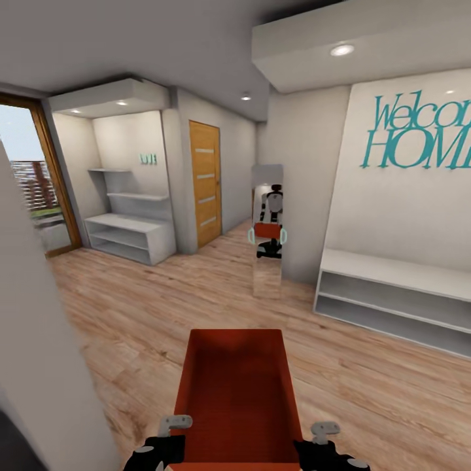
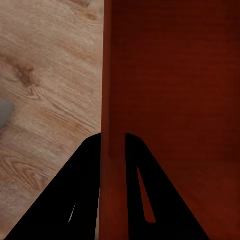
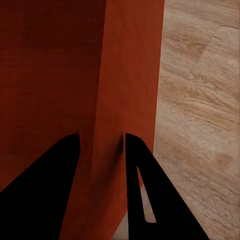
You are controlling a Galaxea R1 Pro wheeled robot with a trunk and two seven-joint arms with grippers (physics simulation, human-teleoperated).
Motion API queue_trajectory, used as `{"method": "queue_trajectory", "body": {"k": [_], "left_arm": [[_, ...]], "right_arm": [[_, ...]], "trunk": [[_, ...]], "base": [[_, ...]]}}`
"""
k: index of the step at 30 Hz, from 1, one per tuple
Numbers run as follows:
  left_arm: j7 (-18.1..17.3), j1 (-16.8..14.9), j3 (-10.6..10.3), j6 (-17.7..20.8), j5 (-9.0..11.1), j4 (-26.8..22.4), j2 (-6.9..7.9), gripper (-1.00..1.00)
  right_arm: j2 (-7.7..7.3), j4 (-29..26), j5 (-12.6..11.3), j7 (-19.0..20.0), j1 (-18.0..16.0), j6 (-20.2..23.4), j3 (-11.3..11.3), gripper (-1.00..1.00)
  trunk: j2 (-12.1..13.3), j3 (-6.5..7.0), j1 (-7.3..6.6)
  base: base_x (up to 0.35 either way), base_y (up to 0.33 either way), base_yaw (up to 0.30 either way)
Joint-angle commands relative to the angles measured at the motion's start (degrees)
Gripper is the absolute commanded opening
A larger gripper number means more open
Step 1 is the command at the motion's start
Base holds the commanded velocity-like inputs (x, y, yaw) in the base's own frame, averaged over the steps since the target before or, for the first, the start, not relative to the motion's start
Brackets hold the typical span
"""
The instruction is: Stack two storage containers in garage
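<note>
Carrying step, seen from the head camera. Far left: a glazed door [image 1: 29, 176] with a wooden frame, opening on a fenced yard. Left of centre: white shelves [image 1: 127, 226] set in a recess. Centre: an orange-brown wooden door [image 1: 205, 183], shut, and beside it a tall mirror [image 1: 267, 229] that reflects the robot with the box held in front of it. Right: a low white bench [image 1: 392, 294] under teal lettering [image 1: 418, 134] on the wall. The wood plank floor [image 1: 137, 314] runs across the whole frame.

Bottom centre: one orange-red container [image 1: 239, 399], open side up, held clear of the floor. Its long axis runs away from the camera toward the mirror, one short end nearest the robot.

Left gripper [image 1: 171, 435], lower left of the box: in the left wrist view its jaws straddle the box's side wall, one finger outside and one inside, pinching it. Right gripper [image 1: 322, 439], lower right: in the right wrist view it pinches the opposite wall likewise.

Judged stage: the first box is in transit, still in the wood-floored part of the house. The next move likely calls for driving on to the garage, perhaps through the wooden door, keeping both pinches firm and the box level.
</note>
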Motion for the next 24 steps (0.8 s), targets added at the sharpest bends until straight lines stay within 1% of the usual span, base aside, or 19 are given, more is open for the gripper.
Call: {"method": "queue_trajectory", "body": {"k": [1, 17, 24], "left_arm": [[0.5, -0.1, 0.0, 0.4, -0.2, -1.6, -1.84, -1.00], [0.5, -0.1, 0.0, 0.4, -0.2, -1.6, -1.84, -1.00], [0.5, -0.1, 0.0, 0.4, -0.2, -1.6, -1.84, -1.00]], "right_arm": [[0.47, 0.1, 0.5, 0.5, 0.0, 0.0, 2.1, -1.00], [0.45, 0.1, 0.5, 0.5, 0.0, 0.0, 2.0, -1.00], [0.46, 0.1, 0.5, 0.5, 0.0, 0.0, 2.1, -1.00]], "trunk": [[-0.1, -0.09, 0.04], [-0.1, -0.09, 0.04], [-0.1, -0.09, 0.04]], "base": [[0.327, -0.042, 0.019], [0.327, -0.081, 0.006], [0.327, -0.095, 0.209]]}}
